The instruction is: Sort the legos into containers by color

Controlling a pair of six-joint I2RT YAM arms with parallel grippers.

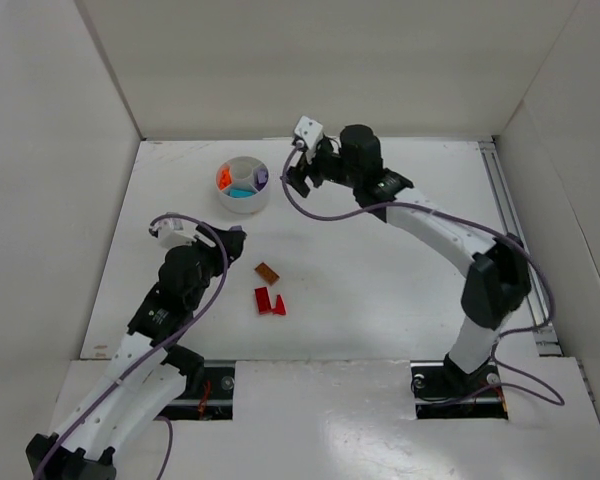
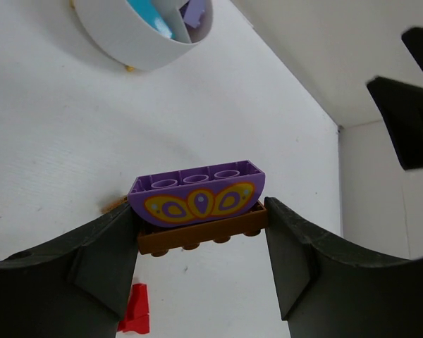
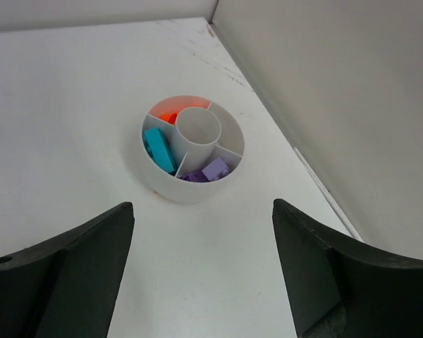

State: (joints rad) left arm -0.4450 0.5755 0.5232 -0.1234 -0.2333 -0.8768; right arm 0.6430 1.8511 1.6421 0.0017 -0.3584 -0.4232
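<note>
Top view: the white round divided plastic dish (image 1: 243, 185) sits far back on the white, walled surface (image 1: 380, 300); small red plastic pieces (image 1: 269, 301) lie nearer.

Left wrist: the left hand (image 2: 201, 211) is clamped on a purple curved plastic brick (image 2: 197, 193) joined to a brown plate (image 2: 197, 236). We recommend a level carry and a low release over the purple compartment.

Right wrist: the right hand (image 3: 203, 205) stands apart, empty.

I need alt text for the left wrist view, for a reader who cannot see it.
The left pincer grips a purple lego stacked on a brown plate. Behind it on the white table stands the white dish with teal pieces and purple pieces; a red lego lies nearer.
</note>
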